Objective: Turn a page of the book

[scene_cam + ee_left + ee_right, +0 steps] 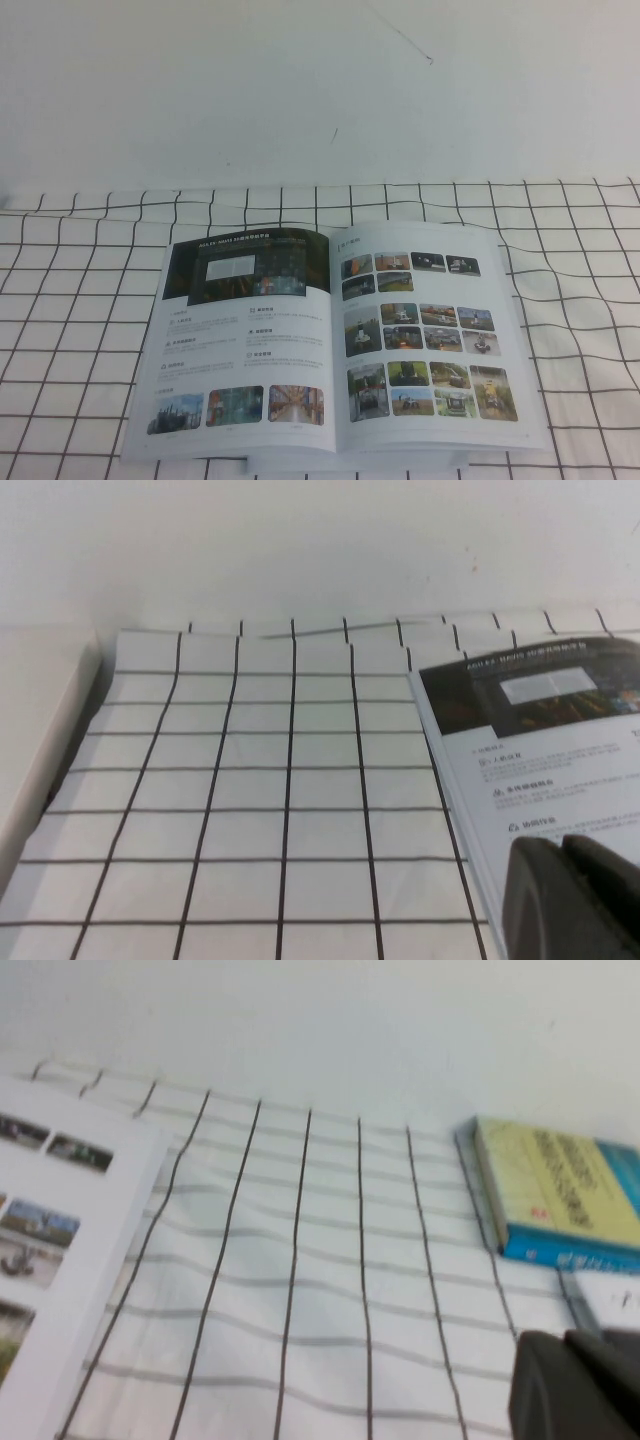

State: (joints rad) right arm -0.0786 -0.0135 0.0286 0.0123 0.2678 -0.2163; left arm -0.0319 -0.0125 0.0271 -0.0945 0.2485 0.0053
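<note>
White wall, checked cloth.
A plain white wall [300,90] rises behind the table, where a white cloth with black grid lines [80,300] lies wrinkled under soft, even light.

Bare cloth [80,300] around book [330,350]

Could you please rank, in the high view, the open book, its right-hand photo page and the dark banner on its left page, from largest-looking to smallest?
1. The book.
2. The page, about half the spread.
3. The dark banner.
Neither gripper shows in the high view; the left gripper and right gripper appear only in their wrist views.
</note>
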